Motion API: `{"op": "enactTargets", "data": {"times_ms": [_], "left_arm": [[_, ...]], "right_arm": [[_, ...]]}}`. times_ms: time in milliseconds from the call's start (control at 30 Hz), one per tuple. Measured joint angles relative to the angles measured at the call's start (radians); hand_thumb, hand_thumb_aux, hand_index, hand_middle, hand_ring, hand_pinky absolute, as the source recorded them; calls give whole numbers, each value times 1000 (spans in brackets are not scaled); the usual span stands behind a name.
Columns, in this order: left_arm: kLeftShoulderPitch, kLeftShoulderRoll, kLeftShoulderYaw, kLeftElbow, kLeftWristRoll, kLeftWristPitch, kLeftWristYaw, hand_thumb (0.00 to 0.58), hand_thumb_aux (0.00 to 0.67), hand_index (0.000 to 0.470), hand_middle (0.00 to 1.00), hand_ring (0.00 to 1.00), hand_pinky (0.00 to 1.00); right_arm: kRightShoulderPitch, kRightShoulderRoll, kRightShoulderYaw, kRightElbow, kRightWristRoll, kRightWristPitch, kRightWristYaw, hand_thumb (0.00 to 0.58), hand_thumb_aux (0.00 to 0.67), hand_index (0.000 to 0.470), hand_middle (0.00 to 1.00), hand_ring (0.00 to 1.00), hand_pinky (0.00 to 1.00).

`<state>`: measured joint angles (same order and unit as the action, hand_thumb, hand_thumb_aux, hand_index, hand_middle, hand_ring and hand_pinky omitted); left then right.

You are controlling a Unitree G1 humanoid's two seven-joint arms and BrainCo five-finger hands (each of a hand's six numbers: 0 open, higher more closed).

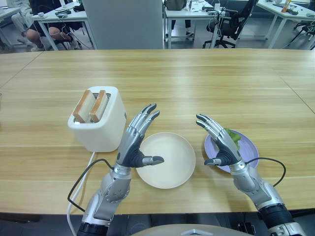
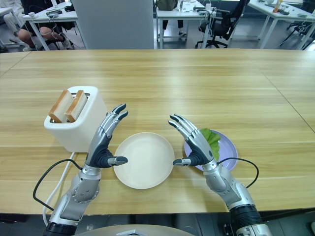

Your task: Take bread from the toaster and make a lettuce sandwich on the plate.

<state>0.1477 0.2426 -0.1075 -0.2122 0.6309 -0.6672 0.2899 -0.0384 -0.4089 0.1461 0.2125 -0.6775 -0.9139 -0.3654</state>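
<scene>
Plate bare by table's front edge, awaiting sandwich. Left hand and right hand flank it, fingers spread, holding nothing. Lettuce on dish, right. Bread upright in toaster, left, graspable.

We are in an open-plan office: beyond our long wooden surface stand white desks strewn with cables, black swivel chairs and a grey partition.
</scene>
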Motion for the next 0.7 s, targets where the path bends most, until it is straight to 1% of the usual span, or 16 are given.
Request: {"op": "enactTargets", "data": {"times_ms": [533,633,700], "left_arm": [[0,0,3,8,-2,7,-1,0,0,0,0,0,0],[-22,10,51,8,31,84,1,0,0,0,0,0,0],[-68,44,94,17,91,178,-2,0,0,0,0,0,0]], "right_arm": [[-6,0,7,13,0,1,1,0,0,0,0,0,0],[-5,1,7,12,0,3,1,0,0,0,0,0,0],[-4,5,7,11,1,11,1,0,0,0,0,0,0]]}}
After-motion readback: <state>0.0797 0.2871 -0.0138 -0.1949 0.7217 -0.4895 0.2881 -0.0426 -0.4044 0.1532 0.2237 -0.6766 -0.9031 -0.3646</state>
